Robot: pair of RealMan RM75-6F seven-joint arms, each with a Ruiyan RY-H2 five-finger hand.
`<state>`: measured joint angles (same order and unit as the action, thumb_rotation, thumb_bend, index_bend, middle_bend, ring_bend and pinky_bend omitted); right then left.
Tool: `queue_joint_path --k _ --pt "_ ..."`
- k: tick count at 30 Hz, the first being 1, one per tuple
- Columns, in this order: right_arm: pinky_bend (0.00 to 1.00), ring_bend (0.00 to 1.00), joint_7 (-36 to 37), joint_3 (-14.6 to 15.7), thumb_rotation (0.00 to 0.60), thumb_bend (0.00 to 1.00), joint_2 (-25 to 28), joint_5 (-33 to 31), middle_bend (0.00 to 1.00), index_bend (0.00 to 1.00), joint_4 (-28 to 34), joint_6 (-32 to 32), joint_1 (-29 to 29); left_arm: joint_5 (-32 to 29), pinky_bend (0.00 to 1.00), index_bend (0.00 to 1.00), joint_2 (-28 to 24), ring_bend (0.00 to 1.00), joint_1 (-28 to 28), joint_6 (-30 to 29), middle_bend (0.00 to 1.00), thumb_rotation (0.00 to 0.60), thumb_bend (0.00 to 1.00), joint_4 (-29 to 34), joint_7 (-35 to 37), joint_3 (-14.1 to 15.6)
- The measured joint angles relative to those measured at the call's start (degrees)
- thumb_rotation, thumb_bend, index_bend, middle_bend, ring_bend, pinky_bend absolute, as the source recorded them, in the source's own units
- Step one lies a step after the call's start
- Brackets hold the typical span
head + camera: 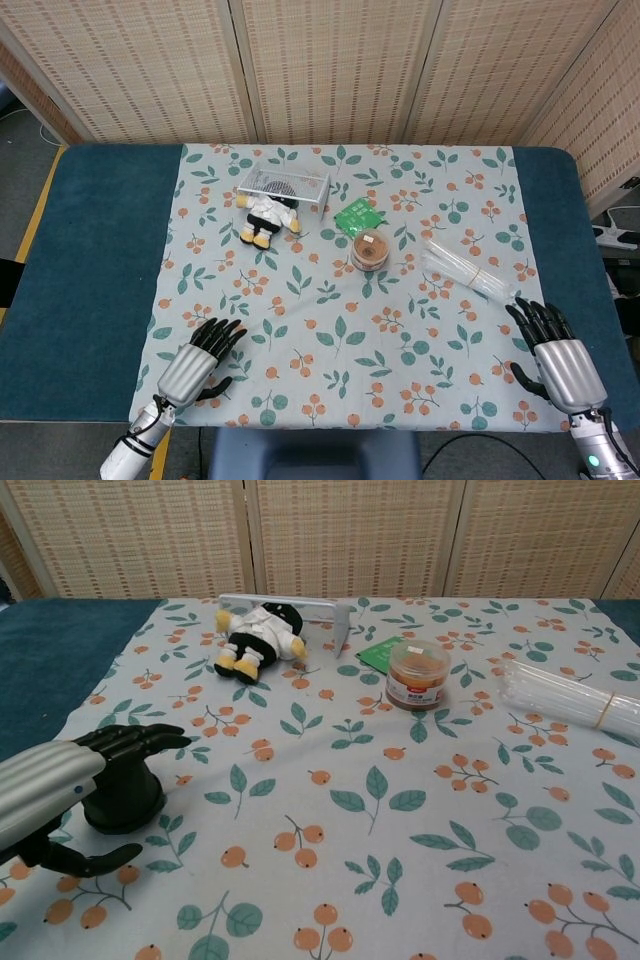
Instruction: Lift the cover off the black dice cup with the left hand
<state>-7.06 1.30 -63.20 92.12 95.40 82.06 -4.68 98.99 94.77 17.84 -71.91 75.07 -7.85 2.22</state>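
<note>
The left hand (60,780) hovers spread and empty over the black dice cup (125,798), thumb at 6 o'clock; lower squarely, close evenly round the cover, lift straight; right hand (555,355) lies released.

The head view looks steeply down from high above the whole counter (90,250). The chest view sits low and near, facing across it toward the screen (350,535). Both share the floral cloth (330,330).

left hand (60,780) over dice cup (125,805) | jar (418,674) right of plush toy (255,640)
</note>
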Motion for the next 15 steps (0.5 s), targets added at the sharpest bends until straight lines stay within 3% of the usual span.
queue_joint_path --k 15 --pt "0.00 0.00 -0.10 0.05 0.600 0.25 0.22 -0.32 0.00 0.00 0.08 -0.53 -0.19 -4.73 0.10 0.00 3.62 0.00 1.22 4.13 0.00 0.600 0.32 -6.08 -5.08 0.23"
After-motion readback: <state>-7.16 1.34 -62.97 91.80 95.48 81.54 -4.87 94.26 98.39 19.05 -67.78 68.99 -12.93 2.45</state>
